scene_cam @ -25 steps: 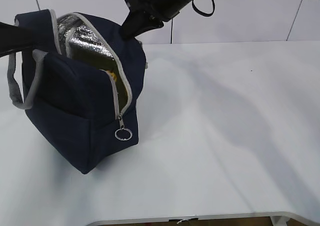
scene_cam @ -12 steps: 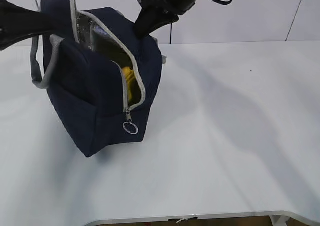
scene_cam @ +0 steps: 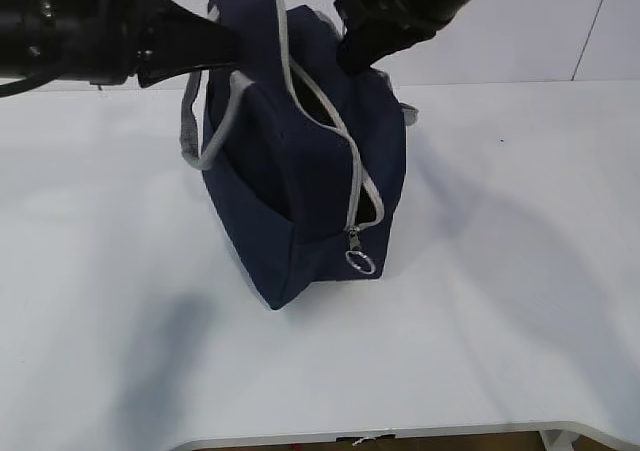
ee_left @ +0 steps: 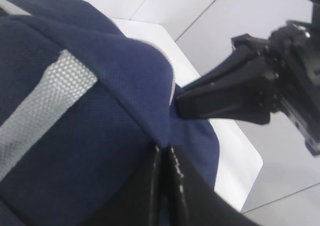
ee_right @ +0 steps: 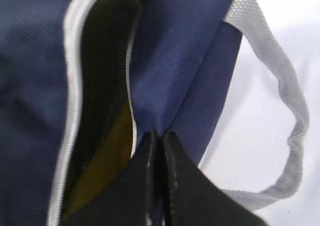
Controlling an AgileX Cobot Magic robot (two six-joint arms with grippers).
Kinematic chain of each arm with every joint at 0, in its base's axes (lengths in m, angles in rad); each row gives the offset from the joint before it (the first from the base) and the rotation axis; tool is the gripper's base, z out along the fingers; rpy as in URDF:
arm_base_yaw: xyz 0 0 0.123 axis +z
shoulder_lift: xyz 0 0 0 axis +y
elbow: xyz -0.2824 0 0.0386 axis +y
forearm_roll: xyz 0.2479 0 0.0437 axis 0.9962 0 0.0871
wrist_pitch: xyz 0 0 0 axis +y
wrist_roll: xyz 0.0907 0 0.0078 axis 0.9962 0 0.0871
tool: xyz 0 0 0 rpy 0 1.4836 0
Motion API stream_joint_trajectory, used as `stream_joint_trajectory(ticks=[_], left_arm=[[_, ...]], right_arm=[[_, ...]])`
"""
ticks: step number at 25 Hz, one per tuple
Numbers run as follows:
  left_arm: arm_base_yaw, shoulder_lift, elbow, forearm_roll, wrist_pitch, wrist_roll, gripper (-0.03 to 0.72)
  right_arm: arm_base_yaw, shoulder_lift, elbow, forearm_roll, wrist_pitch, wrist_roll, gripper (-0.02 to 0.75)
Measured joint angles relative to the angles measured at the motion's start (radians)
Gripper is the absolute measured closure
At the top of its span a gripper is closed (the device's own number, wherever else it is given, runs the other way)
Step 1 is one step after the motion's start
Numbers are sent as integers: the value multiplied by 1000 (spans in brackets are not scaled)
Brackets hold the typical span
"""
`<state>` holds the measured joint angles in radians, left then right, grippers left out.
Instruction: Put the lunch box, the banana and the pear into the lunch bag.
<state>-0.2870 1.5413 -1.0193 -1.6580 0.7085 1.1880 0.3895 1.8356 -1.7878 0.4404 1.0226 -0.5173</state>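
Note:
The navy lunch bag stands tilted in the middle of the white table, its grey zipper partly open with a ring pull. My left gripper comes from the left and is shut on the bag's top fabric. My right gripper is shut on the bag's opposite top edge. A yellow thing shows inside the opening; I cannot tell which fruit it is. The lunch box and the pear are hidden.
Grey webbing handles hang on each side of the bag. The right gripper's black body shows in the left wrist view. The table's front edge runs along the bottom. A white wall stands behind.
Both grippers have moved to the right with the bag held between them. The bag has shifted from the left to the middle and turned, so its opening looks narrower.

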Motion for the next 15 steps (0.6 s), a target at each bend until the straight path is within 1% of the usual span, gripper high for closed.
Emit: stream_joint_trajectory(ticks=[4, 7, 10, 15], left_arm=[[-37, 60, -72, 24, 10, 2, 705], [-64, 94, -100, 27, 37, 4, 705], [-86, 131, -121, 29, 51, 8, 705], [-123, 183, -175, 47, 62, 14, 705]], right_arm=[[-22, -126, 190, -4, -158, 11, 720], [-50, -196, 302, -4, -214, 16, 720], [-74, -246, 382, -4, -257, 27, 720], [-78, -319, 484, -2, -339, 49, 720]])
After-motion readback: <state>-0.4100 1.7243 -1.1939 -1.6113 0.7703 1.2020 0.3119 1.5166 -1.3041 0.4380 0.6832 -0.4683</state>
